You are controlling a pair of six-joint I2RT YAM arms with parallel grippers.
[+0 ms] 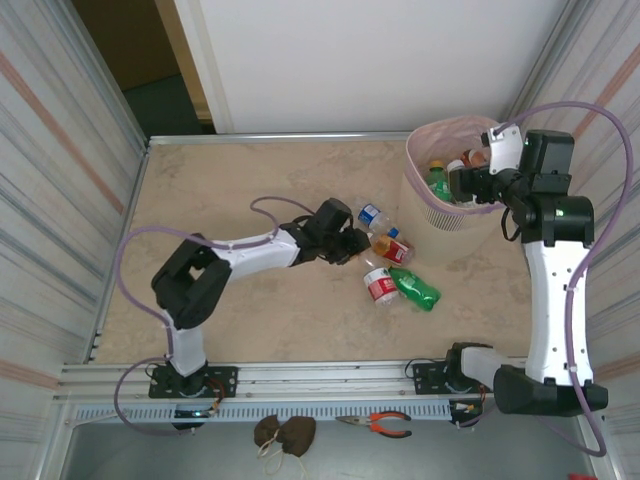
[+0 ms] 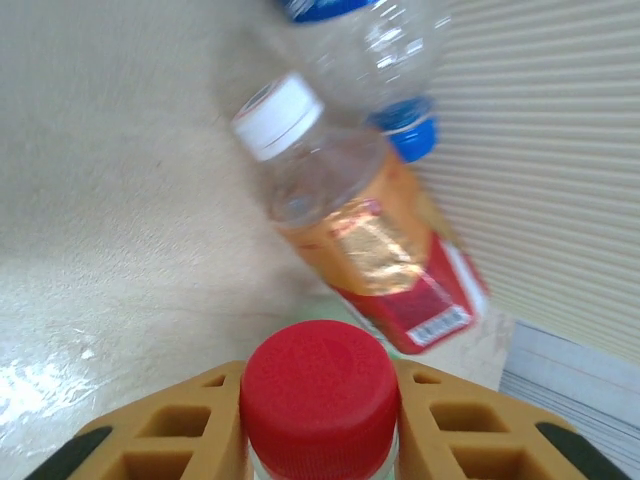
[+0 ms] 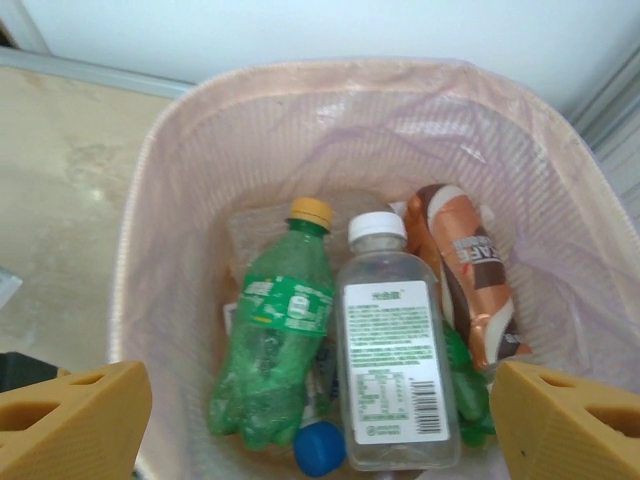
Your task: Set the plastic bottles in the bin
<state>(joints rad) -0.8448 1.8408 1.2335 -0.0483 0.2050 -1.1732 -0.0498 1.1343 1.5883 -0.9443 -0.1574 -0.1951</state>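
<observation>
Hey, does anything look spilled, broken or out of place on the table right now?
Nothing spilled or damaged. The amber bottle, green bottle and blue-capped bottle lie tipped on the table, not binned yet; the left gripper clamps a red-capped bottle.

Even soft daylight, faint shadows, left wrist view blurred, floor glare

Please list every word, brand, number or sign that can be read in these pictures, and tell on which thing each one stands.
No text reads with certainty.
Brown-wrapped bottle in the bin: large white letters, perhaps "AFE", cut off.
Clear bottle: white label, fine print and barcode, too small.
Green bottle: label too small.
Amber bottle: red label, blurred.
</observation>
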